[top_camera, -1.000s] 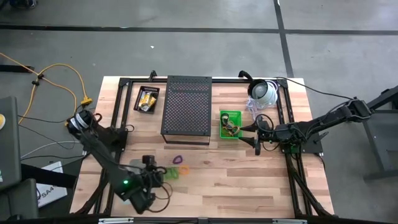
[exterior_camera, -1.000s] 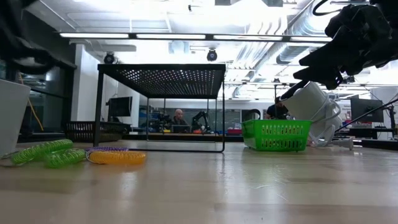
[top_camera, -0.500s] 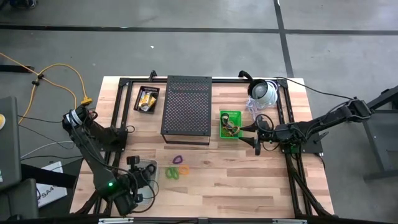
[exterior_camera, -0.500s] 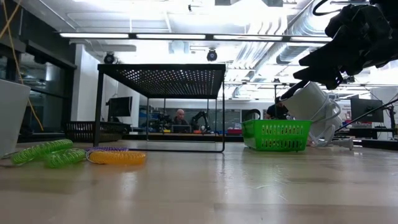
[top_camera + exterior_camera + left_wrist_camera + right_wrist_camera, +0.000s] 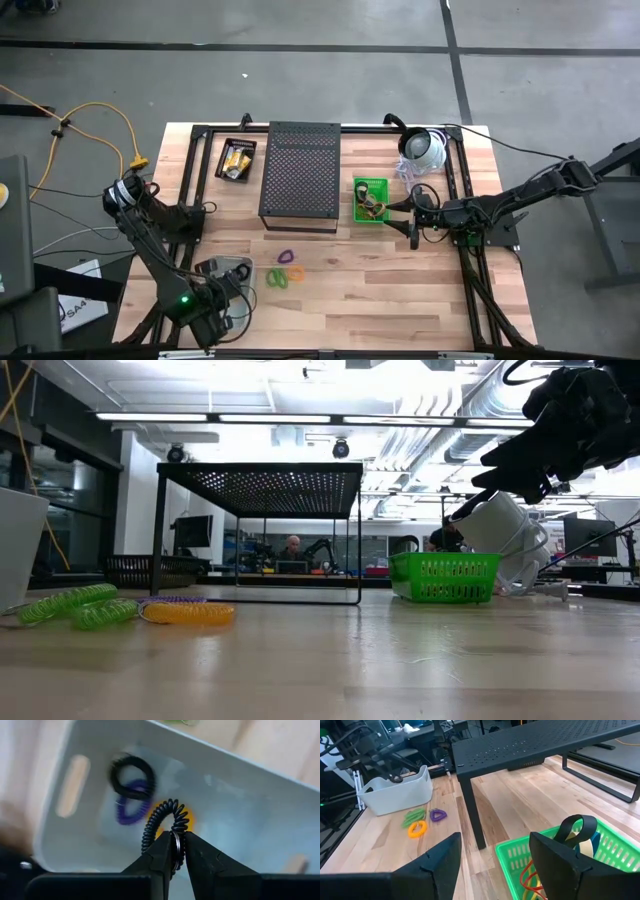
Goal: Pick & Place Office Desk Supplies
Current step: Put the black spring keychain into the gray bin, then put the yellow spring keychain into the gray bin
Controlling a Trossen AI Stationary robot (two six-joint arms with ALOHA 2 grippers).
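Observation:
My left gripper [image 5: 175,840] hangs over a white bin [image 5: 240,815] at the table's near left [image 5: 228,270], shut on a black coil loop [image 5: 162,822]. Inside the bin lie another black loop [image 5: 131,774], a purple loop [image 5: 131,809] and an orange one [image 5: 186,817]. On the table beside the bin lie a purple loop [image 5: 286,257], two green loops [image 5: 276,279] and an orange loop [image 5: 294,272]. My right gripper [image 5: 413,216] waits open next to a green basket [image 5: 369,200] that holds supplies. My left gripper pinches one end of the black coil loop [image 5: 176,851] between its two fingers. The fingers come from above and point down. The rest of the coil hangs below the fingertips over the bin's inside, lifted off the table.
A black mesh stand [image 5: 300,175] fills the table's far middle. A black tray with yellow packets [image 5: 238,158] sits left of it. A white dome device with a cable [image 5: 423,150] is at the far right. Bare wood lies along the near edge, right of the loops.
My left gripper has gone toward the table's left edge, from beside the loose loops to above the white bin, and has rolled about its own axis. My right arm has kept still.

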